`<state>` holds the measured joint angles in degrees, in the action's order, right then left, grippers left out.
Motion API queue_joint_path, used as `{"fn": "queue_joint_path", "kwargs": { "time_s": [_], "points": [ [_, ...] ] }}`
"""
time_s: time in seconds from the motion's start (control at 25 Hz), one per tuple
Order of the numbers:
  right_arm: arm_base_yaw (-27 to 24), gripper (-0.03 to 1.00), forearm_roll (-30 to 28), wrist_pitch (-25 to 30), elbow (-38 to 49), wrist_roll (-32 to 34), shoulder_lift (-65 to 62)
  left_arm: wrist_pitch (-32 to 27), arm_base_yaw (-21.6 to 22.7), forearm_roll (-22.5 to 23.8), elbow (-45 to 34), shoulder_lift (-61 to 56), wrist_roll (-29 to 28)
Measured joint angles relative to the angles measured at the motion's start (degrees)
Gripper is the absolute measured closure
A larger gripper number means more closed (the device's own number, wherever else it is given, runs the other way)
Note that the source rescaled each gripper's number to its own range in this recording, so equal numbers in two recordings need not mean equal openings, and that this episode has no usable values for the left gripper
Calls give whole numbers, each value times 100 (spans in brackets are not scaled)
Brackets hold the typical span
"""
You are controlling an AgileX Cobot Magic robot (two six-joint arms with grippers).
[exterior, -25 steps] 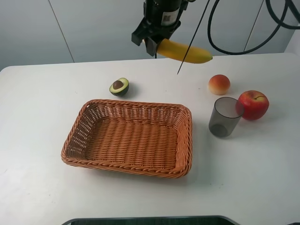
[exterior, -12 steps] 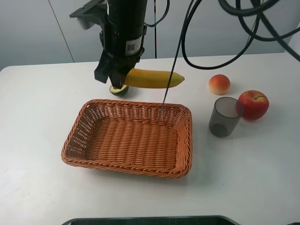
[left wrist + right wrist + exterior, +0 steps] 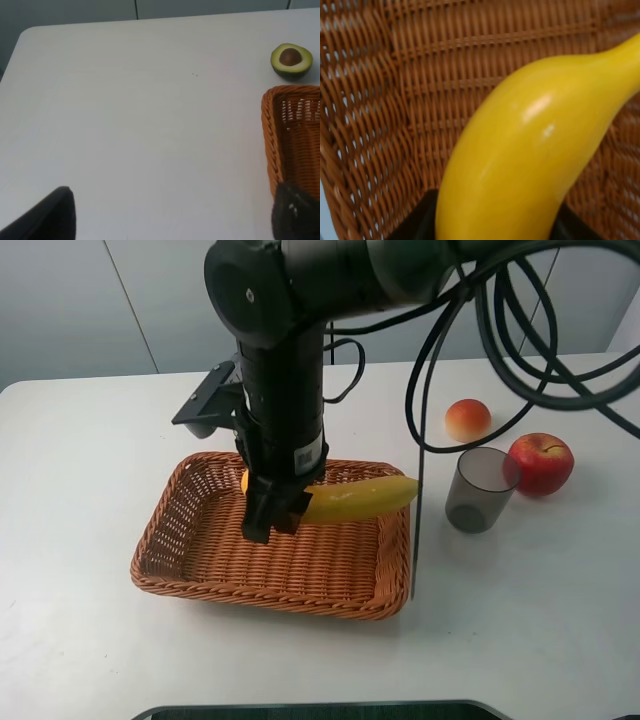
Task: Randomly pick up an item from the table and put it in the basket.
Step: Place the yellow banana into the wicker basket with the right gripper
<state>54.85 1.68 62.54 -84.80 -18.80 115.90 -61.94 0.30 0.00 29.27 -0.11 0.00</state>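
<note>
End effector, high view: my right end effector (image 3: 272,525) points down into the basket (image 3: 150,558), jaws clamped on the thick body of the banana (image 3: 362,497).
Banana, high view: held about level over the basket floor, far tip near the right rim; I cannot tell whether it touches the weave.
Surroundings, high view: a grey cup (image 3: 480,488), a red apple (image 3: 540,462) and a peach-coloured fruit (image 3: 467,420) stand on the table (image 3: 80,440) right of the basket. A black cable (image 3: 415,530) hangs across the basket's right rim. My arm hides the table behind the basket.
Left wrist view: my left end effector (image 3: 170,217) has its jaws wide apart with nothing between them, above bare table beside the basket's end wall. Only this view shows the halved avocado (image 3: 291,61), lying just beyond the basket's corner.
Right wrist view: the banana fills the picture close up, wicker weave behind it, dark pads pressing it on both sides.
</note>
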Motion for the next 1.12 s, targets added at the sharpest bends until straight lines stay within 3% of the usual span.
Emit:
{"fn": "queue_joint_path", "kwargs": {
  "time_s": [0.32,0.64,0.68,0.76,0.88,0.96,1.12],
  "points": [
    [162,92,-109,-1268,508,-23,0,0,0,0,0,0,0],
    [185,90,-250,-1409,520,-30,0,0,0,0,0,0,0],
    [197,80,-236,-1409,520,-30,0,0,0,0,0,0,0],
    [209,46,-236,-1417,520,-30,0,0,0,0,0,0,0],
    [219,6,-236,-1417,520,-30,0,0,0,0,0,0,0],
    [219,-1,-236,-1422,520,-30,0,0,0,0,0,0,0],
    [219,-3,-236,-1431,520,-30,-91,0,0,0,0,0,0]
  ]
}}
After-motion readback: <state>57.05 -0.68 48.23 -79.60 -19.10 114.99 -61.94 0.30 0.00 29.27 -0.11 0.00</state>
